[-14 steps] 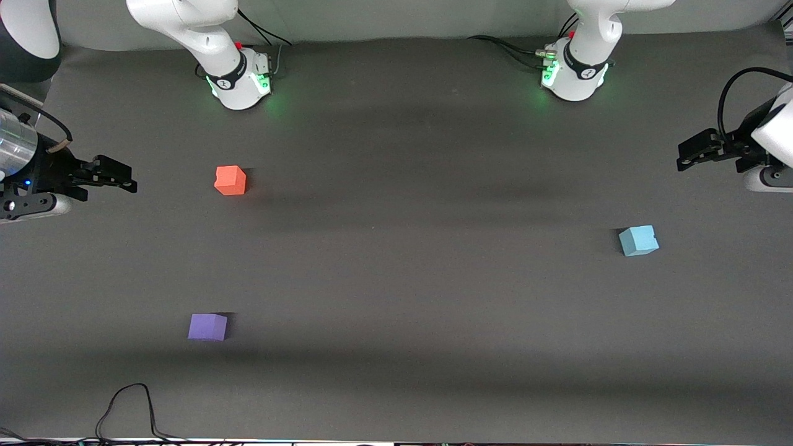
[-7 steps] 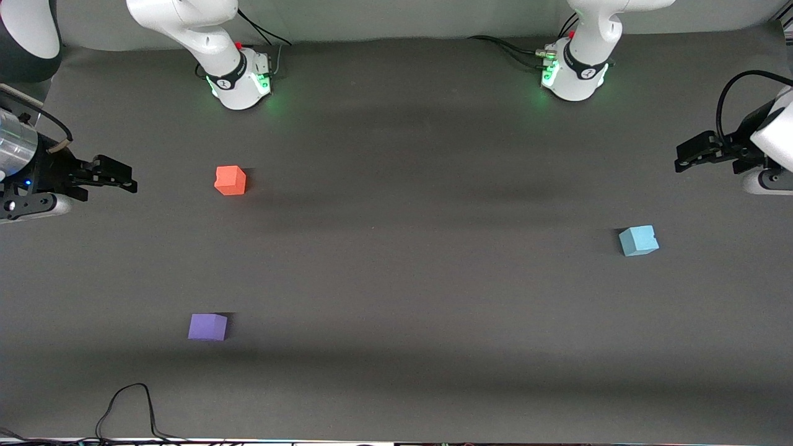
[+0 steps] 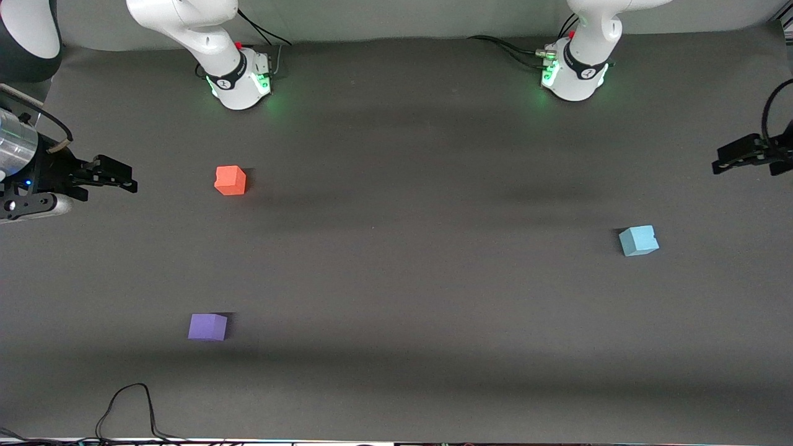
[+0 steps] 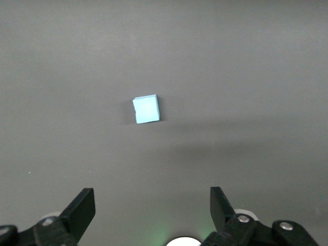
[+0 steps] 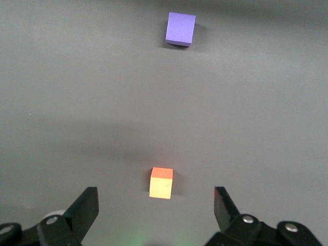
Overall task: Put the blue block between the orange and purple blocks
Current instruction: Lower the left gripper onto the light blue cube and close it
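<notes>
The light blue block (image 3: pixel 639 240) lies on the dark table at the left arm's end; it also shows in the left wrist view (image 4: pixel 146 109). The orange block (image 3: pixel 230 180) and the purple block (image 3: pixel 207 326) lie toward the right arm's end, the purple one nearer to the front camera. Both show in the right wrist view, orange (image 5: pixel 161 183) and purple (image 5: pixel 180 28). My left gripper (image 3: pixel 737 156) is open and empty, up in the air over the table's edge at the left arm's end (image 4: pixel 152 205). My right gripper (image 3: pixel 111 174) is open and empty, up in the air over the table's edge at the right arm's end.
A black cable (image 3: pixel 133 409) loops on the table's front edge near the purple block. The two arm bases (image 3: pixel 238 77) (image 3: pixel 573 71) stand along the table's back. The table (image 3: pixel 421 285) is a plain dark mat.
My left gripper has moved outward toward the table's edge at the left arm's end. The right arm and the three blocks have not moved.
</notes>
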